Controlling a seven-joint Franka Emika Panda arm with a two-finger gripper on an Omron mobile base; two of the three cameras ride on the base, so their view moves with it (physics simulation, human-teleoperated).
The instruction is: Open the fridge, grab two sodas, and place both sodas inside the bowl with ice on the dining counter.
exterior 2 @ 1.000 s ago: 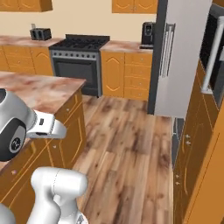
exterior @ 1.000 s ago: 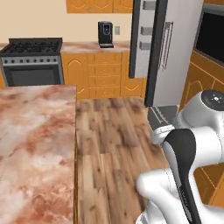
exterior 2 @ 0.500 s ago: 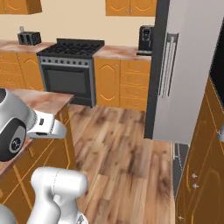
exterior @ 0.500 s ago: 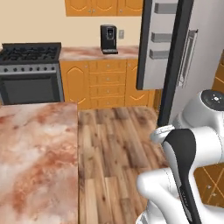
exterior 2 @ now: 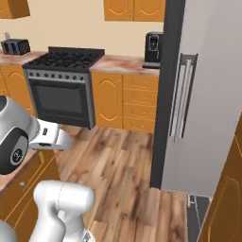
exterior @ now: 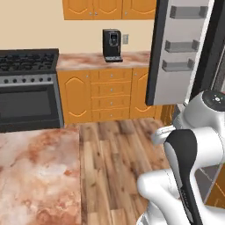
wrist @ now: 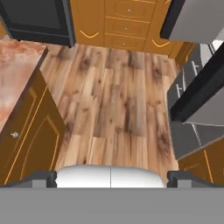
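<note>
The fridge (exterior 2: 208,94) fills the right side, grey with long bar handles (exterior 2: 182,97). One fridge door (exterior: 176,48) stands open and shows grey shelves on its inner side. In the hand view the door (wrist: 192,17) is at upper right, with the bottom drawers (wrist: 188,87) below it. The dining counter (exterior: 35,176) lies at lower left, and its corner (wrist: 17,61) is to the left of my hand. My gripper (wrist: 113,177) hangs over the wooden floor, open, with its fingertips (wrist: 43,177) wide apart and nothing between them. The sodas and the bowl are out of view.
A black stove (exterior: 28,88) stands against the back wall beside orange cabinets (exterior: 110,92). A coffee machine (exterior: 112,44) sits on the wall counter and a toaster (exterior 2: 14,46) at far left. Wooden floor (wrist: 118,96) runs between the counter and the fridge.
The whole picture has shifted: the base has driven closer to the back wall and the fridge, which now looms larger. The arm keeps its pose and the gripper stays open.
</note>
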